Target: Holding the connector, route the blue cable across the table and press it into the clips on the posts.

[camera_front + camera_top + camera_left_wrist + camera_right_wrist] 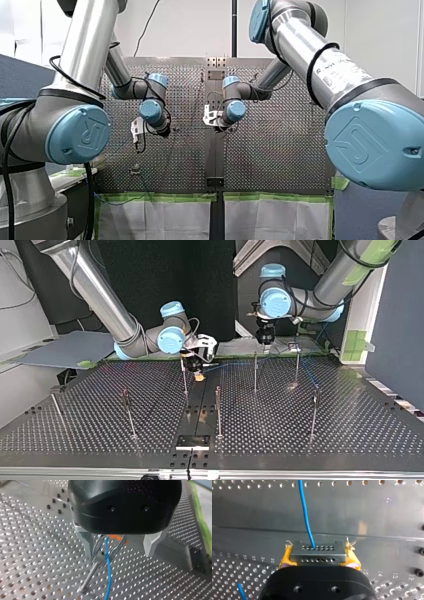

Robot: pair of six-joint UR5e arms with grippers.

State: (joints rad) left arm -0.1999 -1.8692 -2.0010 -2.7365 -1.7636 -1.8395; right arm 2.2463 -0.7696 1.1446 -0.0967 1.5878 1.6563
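My right gripper (319,553) is shut on the grey metal connector (317,552), its yellow pads (286,556) against both sides. The blue cable (305,512) leaves the connector's face and runs ahead over the plate. In the top view this gripper (198,371) hangs low by a post (184,377) near the middle. My left gripper (119,553) is open, with its metal fingers (86,545) wide apart. A clip on a post (100,555) and the blue cable (108,567) lie below and between them, untouched. In the top view it (265,342) hovers near the far edge.
Several thin upright posts stand on the perforated table (350,425), among them ones at the front (218,412), right (314,415) and left (129,412). A dark centre strip (193,441) runs across the plate. Green tape (160,197) lines the table edge.
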